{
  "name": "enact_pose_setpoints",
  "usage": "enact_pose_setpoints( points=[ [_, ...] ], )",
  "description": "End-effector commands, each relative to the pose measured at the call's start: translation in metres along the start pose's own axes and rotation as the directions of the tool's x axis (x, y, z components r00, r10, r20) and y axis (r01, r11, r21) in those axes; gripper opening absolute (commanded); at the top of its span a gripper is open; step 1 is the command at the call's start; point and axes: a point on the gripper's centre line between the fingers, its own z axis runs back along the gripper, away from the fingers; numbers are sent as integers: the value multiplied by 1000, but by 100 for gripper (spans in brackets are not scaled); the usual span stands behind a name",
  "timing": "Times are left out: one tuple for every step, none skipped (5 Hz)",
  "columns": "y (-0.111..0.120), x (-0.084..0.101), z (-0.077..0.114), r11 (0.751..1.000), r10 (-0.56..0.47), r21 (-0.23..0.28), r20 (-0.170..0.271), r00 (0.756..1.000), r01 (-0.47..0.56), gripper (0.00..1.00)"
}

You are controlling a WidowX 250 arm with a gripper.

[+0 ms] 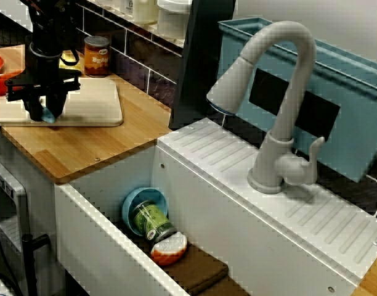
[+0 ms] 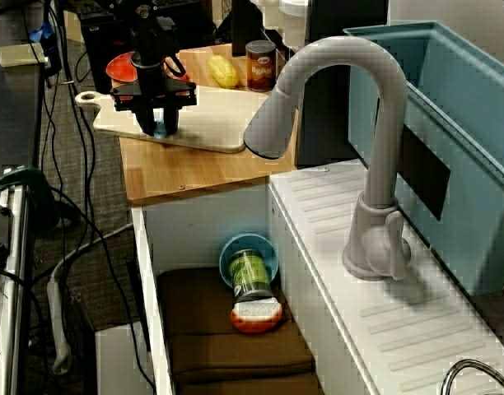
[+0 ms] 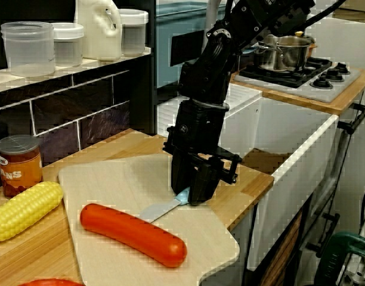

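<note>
- Clamping the gripper on the blue handle of the knife, low on the cutting board.
- Stretching the blade out flat from the grip toward the sausage, tip lying near it.
- Lying in the sink, a tipped blue bowl with a green jar at its mouth.

We see a red sausage just right of the corn, a can farther back. The sink holds a bowl, jar and brown cloth.
</note>
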Motion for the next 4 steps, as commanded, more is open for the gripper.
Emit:
enact_pose_setpoints(
  points=[
    [3,6,29,999,16,-40,5,1000,-16,0],
    [-2,5,35,999,19,-37,-5,1000,-19,0],
    [-9,5,45,999,20,-28,-22,1000,-20,0],
    [-12,5,53,1000,15,-27,-32,999,-16,0]
  ],
)
